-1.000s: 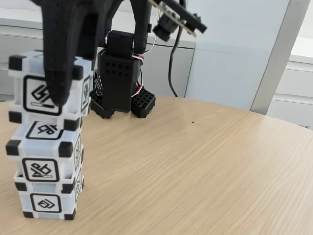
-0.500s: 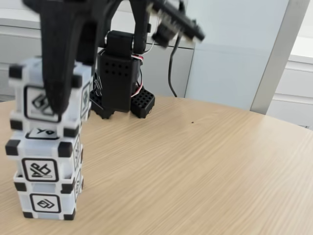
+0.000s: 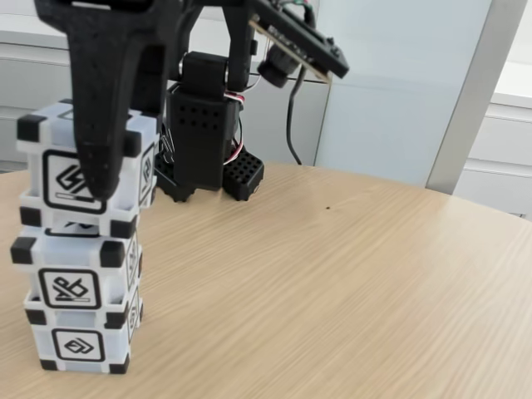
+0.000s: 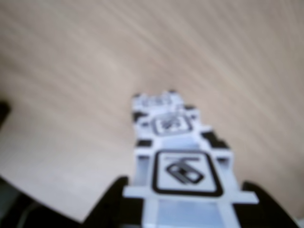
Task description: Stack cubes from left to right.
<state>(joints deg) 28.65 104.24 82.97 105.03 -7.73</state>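
Light wooden table (image 3: pixel 349 283), bottom cube (image 3: pixel 81 342), arm base (image 3: pixel 208 170).

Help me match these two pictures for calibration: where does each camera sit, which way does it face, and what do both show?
Fixed view: low, near table height, facing across the wooden table toward the arm's base; the tool grips the top cube above the middle cube and bottom cube.
Wrist view: rides on the arm, looking steeply down the stack; the tool's dark fingers flank the top cube.
Shared: the cube stack, the tool and the table.
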